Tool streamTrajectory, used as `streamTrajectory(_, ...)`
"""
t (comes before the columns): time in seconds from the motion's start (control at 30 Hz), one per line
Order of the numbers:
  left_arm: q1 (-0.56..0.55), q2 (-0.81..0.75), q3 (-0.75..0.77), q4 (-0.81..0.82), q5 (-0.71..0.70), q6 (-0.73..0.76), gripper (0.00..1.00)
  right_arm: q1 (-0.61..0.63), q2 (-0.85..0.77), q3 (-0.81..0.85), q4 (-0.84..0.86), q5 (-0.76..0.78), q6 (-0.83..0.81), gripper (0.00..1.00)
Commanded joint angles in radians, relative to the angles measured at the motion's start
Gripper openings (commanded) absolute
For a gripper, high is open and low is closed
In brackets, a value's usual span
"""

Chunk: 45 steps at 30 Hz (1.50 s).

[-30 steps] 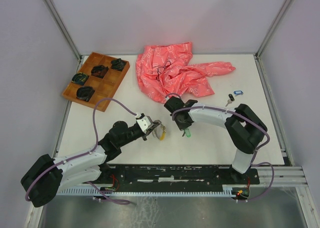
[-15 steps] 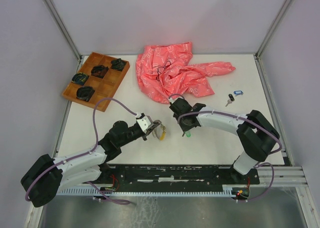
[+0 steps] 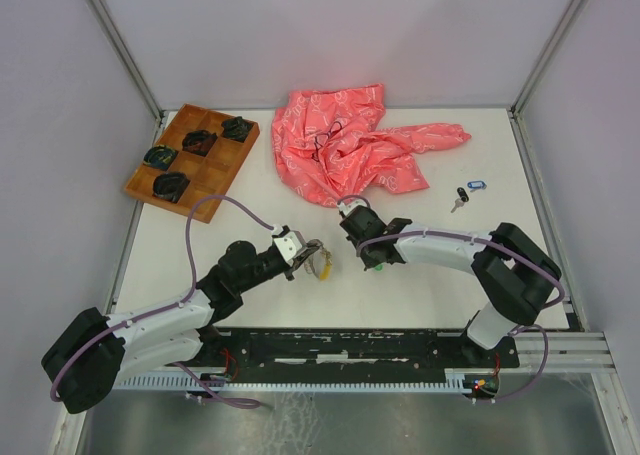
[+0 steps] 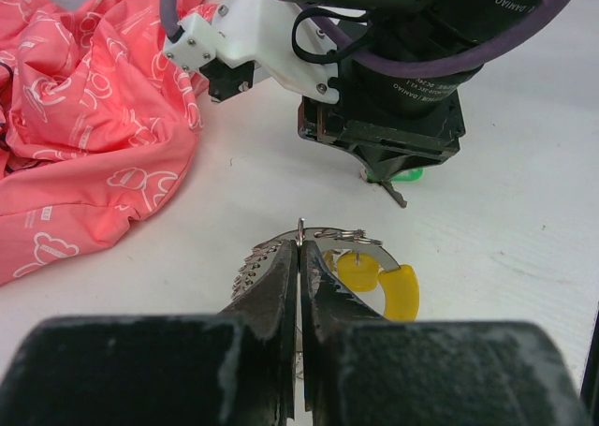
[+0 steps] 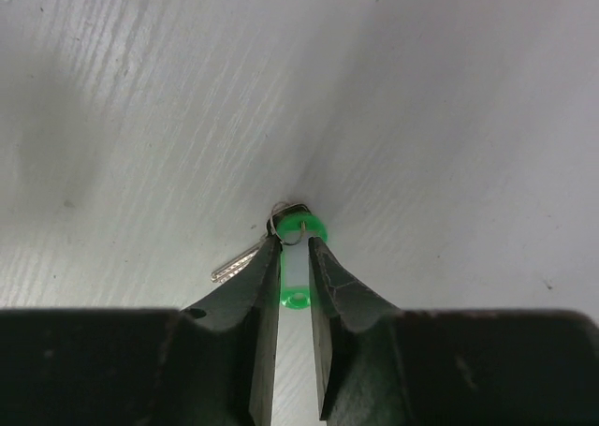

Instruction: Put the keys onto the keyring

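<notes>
left wrist view: the left end effector [image 4: 299, 257] is seen pressed together on the keyring [image 4: 342, 232], from which yellow keys [image 4: 386, 284] are hung. in the right wrist view, the right end effector [image 5: 294, 248] is shown slightly spread astride the green key [image 5: 305, 226], which is laid on the worktop [image 5: 449, 117], right of the keyring. a blue key [image 3: 477, 185] and a black key [image 3: 460, 194] are seen far right, near the pink cloth [image 3: 340, 145].
</notes>
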Motion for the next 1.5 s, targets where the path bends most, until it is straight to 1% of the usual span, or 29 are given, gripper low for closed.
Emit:
streamTrajectory(0.0, -0.002, -0.003, 0.035, 0.021, 0.017, 0.015, 0.03, 0.005, -0.037, -0.008, 0.069, 0.041, -0.007, 0.24)
streamTrajectory(0.17, -0.001, -0.005, 0.034, 0.021, 0.018, 0.016, 0.03, 0.006, -0.039, -0.012, 0.073, 0.04, -0.007, 0.22)
streamTrajectory(0.63, -0.002, -0.005, 0.035, 0.021, 0.019, 0.015, 0.03, 0.006, -0.053, -0.017, 0.1, 0.036, -0.013, 0.21)
streamTrajectory(1.07, -0.001, 0.0, 0.036, 0.021, 0.025, 0.016, 0.03, 0.005, -0.009, -0.019, 0.109, 0.059, -0.016, 0.17)
streamTrajectory(1.47, -0.002, 0.005, 0.037, 0.021, 0.027, 0.016, 0.03, 0.006, 0.013, -0.025, 0.123, 0.055, -0.019, 0.16)
